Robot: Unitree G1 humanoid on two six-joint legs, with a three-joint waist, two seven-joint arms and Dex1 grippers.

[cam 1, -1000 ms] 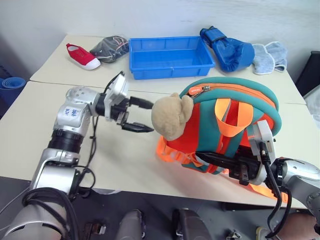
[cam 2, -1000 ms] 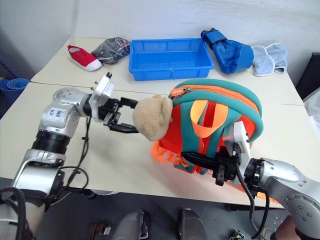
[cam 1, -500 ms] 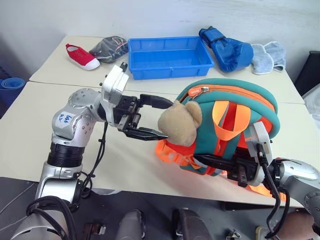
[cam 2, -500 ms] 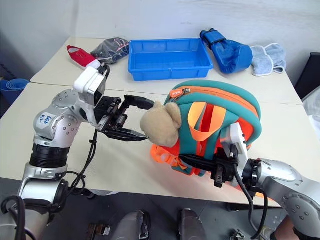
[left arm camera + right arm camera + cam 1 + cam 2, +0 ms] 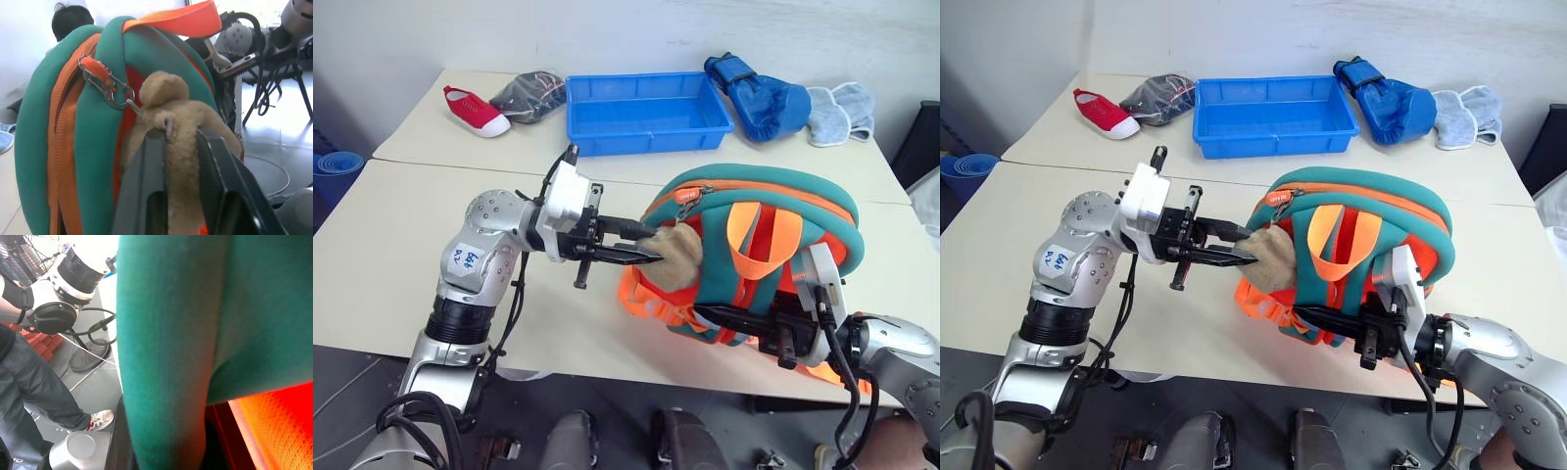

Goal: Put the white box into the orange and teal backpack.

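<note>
Teal and orange, the backpack [image 5: 773,186] stands upright on the table [image 5: 391,225] in the head view. Its long axis rises from the tabletop, and the zip arches over its top, apparently shut. The left gripper [image 5: 646,257] reaches in level from the robot's left, jaws pinched on the bear [image 5: 677,259] that hangs at the backpack's side. The orange zip pull [image 5: 688,193] sits just above that pinch, so I judge the left arm much the nearer to it. The right gripper [image 5: 705,313] lies along the backpack's lower front, jaws pressed together, seemingly on its fabric. Whether the box is already inside cannot be told. Well behind are a blue tray [image 5: 641,108], a blue glove [image 5: 759,98] and a red shoe [image 5: 475,110]. A white sticker [image 5: 462,257] on the left arm bears handwritten figures too small to read with certainty. Lettering on the zip pull is not readable either.

From the left wrist, two dark fingers [image 5: 151,186] squeeze the bear [image 5: 181,127] between them. A metal clip [image 5: 105,88] on an orange tab joins the bear to the backpack [image 5: 49,122], right above the grip. No writing shows.

From the right wrist, teal fabric of the backpack [image 5: 166,333] sits hard against the camera, with an orange panel [image 5: 274,421] beside it. A person's trouser leg [image 5: 29,382] stands beyond. No label is legible.
</note>
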